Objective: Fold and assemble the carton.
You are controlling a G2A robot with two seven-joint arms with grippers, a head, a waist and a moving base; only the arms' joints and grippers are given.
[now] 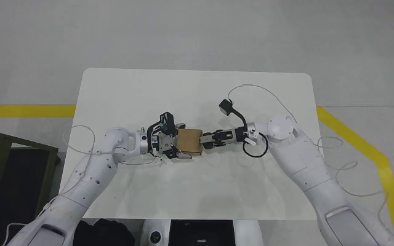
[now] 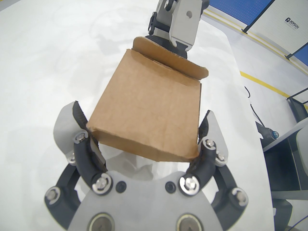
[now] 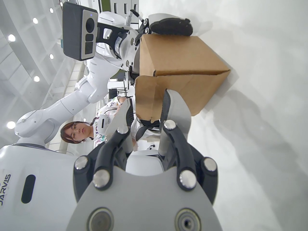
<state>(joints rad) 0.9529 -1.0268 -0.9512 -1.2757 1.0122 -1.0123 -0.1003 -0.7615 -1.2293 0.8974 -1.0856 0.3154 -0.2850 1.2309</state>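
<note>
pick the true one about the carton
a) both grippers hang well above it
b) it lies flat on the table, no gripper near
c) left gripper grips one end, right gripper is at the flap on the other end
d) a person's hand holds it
c: the left wrist view shows the carton clamped at one end by the left gripper, and the right gripper sits at the end flap opposite.
</note>
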